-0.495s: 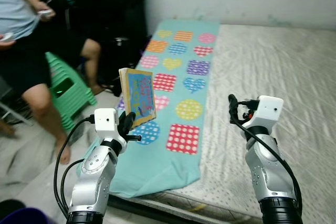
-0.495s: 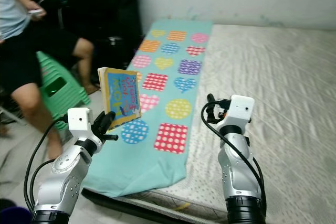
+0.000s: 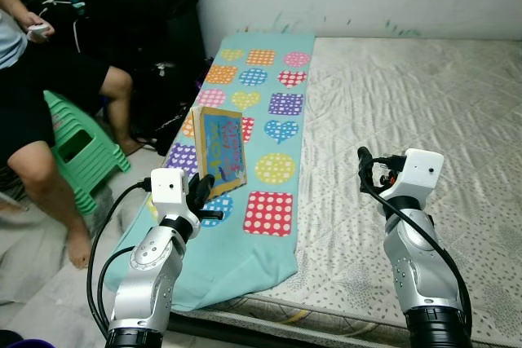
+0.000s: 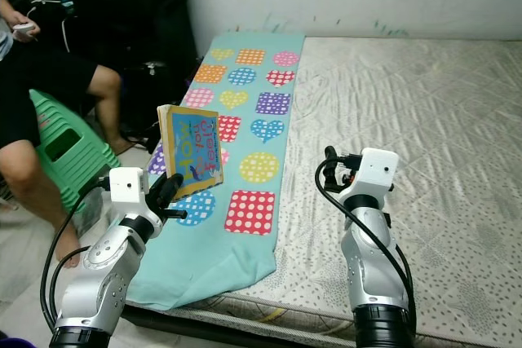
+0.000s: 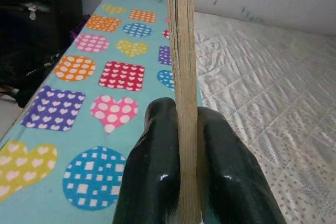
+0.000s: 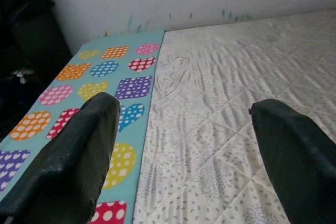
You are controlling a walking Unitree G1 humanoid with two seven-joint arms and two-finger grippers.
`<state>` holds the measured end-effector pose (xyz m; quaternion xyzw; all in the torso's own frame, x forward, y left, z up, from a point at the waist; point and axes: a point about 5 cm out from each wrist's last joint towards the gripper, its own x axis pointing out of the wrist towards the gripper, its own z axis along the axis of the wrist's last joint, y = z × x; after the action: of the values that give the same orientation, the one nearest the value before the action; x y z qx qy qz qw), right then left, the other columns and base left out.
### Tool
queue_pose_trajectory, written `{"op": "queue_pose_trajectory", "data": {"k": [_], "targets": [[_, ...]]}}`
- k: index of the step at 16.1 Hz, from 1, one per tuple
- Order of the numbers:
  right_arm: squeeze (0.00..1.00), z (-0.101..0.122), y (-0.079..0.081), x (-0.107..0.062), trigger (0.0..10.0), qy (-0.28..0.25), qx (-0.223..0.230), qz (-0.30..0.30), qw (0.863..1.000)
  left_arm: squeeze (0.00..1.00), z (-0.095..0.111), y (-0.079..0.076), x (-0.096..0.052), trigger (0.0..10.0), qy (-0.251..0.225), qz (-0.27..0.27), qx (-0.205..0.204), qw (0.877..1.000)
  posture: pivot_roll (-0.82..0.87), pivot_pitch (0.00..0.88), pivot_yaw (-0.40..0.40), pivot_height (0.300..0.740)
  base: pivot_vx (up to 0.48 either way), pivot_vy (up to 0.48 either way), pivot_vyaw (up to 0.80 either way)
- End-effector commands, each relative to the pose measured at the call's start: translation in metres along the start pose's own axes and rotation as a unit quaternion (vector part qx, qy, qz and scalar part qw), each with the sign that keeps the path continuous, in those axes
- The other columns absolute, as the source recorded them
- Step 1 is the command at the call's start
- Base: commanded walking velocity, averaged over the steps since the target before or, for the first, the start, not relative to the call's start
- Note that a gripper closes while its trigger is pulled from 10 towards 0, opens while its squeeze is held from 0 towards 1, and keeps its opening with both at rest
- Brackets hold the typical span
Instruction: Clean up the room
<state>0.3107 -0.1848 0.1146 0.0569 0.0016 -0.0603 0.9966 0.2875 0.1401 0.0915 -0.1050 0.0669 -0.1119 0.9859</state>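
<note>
While held upright, book [image 3: 222, 149] looks light, stiff | left gripper [image 3: 202, 193] pinches its near edge over blanket [image 3: 269, 120] | right gripper [image 3: 364, 162] jaws wide, empty.

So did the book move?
Yes, a little. The whole view shifted, so the camera moved. The book, pinched in the left gripper, still hangs over the same blue dotted circle on the blanket.

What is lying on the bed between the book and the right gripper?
No object: in the left eye view, between the book in the left gripper and the right gripper are the patterned blanket and bare mattress.
</note>
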Motion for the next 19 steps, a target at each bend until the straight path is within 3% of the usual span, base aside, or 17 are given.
{"op": "queue_pose_trajectory", "data": {"k": [1,4,11,15,19], "targets": [[0.0,-0.0009,0.0029,0.0008,10.0,0.0,0.001,0.006,1.0,0.0,0.0085,0.0027,-0.0003,10.0,-0.021,-0.002,0.005,1.0,-0.21,0.0,0.085,0.74,0.0,-0.352,-0.58],[0.0,-0.0012,0.0028,0.0008,10.0,0.001,0.0,0.007,1.0,0.0,0.0081,0.0027,-0.0004,10.0,-0.021,0.0,0.003,1.0,-0.21,0.0,0.085,0.74,0.0,-0.368,-0.15],[0.0,-0.0021,0.0023,0.0009,10.0,0.002,-0.002,0.007,1.0,0.0,0.0078,0.003,-0.0001,10.0,-0.019,0.001,0.002,1.0,-0.21,0.0,0.086,0.74,0.0,0.0,0.0],[0.0,-0.0019,0.0024,0.0011,10.0,0.002,-0.003,0.008,1.0,0.0,0.0074,0.0028,0.0001,10.0,-0.019,0.002,0.0,1.0,-0.21,0.0,0.084,0.74,0.0,-0.445,-0.76],[0.0,-0.003,0.0023,0.0009,10.0,0.002,-0.005,0.01,1.0,0.0,0.007,0.0031,0.0004,10.0,-0.018,0.002,-0.001,1.0,-0.21,0.0,0.084,0.74,0.0,-0.48,0.0]]}}
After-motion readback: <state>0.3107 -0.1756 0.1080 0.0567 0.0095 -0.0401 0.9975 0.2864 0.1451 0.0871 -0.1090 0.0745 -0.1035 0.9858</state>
